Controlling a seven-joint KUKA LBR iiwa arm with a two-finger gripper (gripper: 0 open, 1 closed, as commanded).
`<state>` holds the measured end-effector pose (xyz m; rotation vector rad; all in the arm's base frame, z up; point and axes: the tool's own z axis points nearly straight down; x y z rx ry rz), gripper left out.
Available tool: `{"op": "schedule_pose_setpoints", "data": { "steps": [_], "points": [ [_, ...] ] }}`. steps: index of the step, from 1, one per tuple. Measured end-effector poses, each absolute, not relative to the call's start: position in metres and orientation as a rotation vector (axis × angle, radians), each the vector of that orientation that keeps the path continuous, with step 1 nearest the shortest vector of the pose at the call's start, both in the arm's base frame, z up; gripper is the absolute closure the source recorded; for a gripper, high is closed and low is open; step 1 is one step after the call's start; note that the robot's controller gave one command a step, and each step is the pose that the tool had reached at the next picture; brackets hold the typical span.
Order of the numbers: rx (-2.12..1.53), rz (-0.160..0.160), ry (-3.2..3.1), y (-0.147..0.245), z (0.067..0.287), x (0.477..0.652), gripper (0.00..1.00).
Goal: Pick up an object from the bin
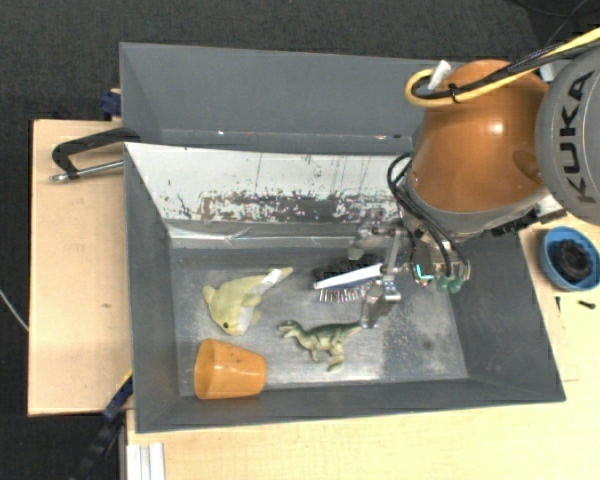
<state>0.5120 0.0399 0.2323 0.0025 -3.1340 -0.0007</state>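
Observation:
My gripper (372,276) hangs low over the middle right of the bin floor, open, one finger towards the back wall and the other towards the front. A small black brush with pale bristles (338,276) lies on the floor, and its right end reaches in between the fingers. A green toy dinosaur (320,340) lies just in front of the near fingertip (370,313), slightly to its left. A pale yellow toy fish (236,303) rests further left.
An orange cup (230,370) lies on its side in the front left corner. The arm's orange cover hangs over the bin's back right part. The sloped bin walls close in on every side.

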Motion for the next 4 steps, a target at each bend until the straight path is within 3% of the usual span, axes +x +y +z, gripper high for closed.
{"op": "schedule_pose_setpoints", "data": {
  "steps": [1,2,3,4],
  "points": [
    [0.030,0.000,-3.132,0.001,0.119,0.492,0.00],
    [-0.146,0.004,-3.138,0.036,0.073,0.524,0.00],
    [-0.151,-0.003,-3.144,0.037,0.073,0.524,1.00],
    [0.354,0.001,-3.135,0.014,0.221,0.545,1.00]
  ]
}}
